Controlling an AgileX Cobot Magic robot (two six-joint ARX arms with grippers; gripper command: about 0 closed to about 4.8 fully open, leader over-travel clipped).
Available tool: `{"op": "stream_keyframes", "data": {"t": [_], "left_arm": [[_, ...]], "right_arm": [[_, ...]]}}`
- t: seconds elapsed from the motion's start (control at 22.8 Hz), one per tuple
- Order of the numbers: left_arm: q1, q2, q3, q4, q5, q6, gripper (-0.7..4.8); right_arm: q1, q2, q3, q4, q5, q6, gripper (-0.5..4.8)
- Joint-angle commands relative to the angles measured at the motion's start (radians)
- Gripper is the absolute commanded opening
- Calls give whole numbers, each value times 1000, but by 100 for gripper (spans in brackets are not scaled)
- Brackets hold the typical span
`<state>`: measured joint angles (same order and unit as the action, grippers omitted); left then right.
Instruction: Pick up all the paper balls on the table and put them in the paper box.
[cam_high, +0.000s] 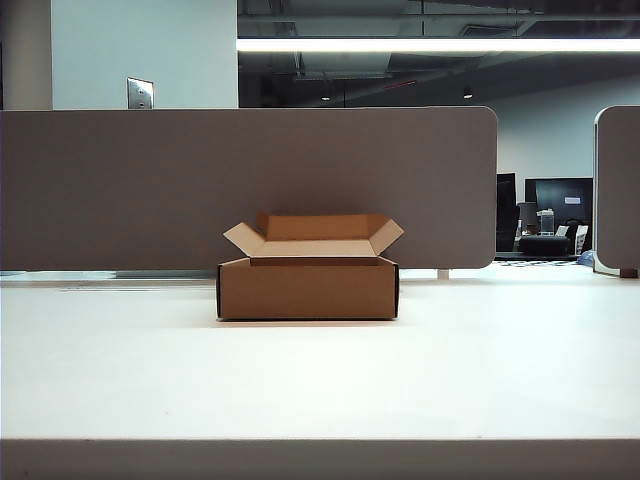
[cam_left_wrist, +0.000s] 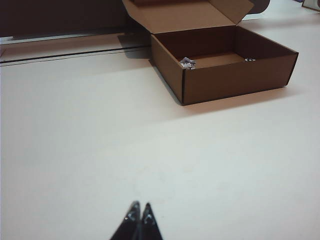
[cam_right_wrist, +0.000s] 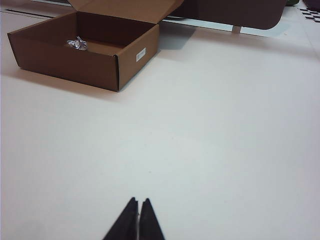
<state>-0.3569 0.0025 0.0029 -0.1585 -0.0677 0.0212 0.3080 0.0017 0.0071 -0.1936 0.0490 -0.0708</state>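
Observation:
The brown paper box (cam_high: 307, 288) stands with its flaps open at the middle of the white table (cam_high: 320, 370), in front of a grey partition. In the left wrist view two paper balls lie inside the paper box (cam_left_wrist: 235, 80): one (cam_left_wrist: 188, 63) near a side wall, another (cam_left_wrist: 250, 60) half hidden behind the front wall. The right wrist view shows one paper ball (cam_right_wrist: 77, 44) inside the paper box (cam_right_wrist: 65, 65). My left gripper (cam_left_wrist: 140, 206) is shut and empty, well back from the box over bare table. My right gripper (cam_right_wrist: 138, 201) is also shut and empty. Neither arm shows in the exterior view.
Grey partition panels (cam_high: 250, 185) stand along the table's far edge right behind the box, with another panel (cam_high: 617, 190) at the far right. A white label (cam_right_wrist: 141, 54) sits on one side wall of the box.

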Motion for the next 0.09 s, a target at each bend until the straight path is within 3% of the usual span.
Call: {"op": "stream_keyframes", "data": {"t": [0.04,0.09], "left_arm": [[1,0,3,-8,3,-6,-5],[1,0,3,-8,3,-6,-5]], "right_arm": [[0,-1,-5,14,0,0,22],[0,-1,-5,14,0,0,23]]}}
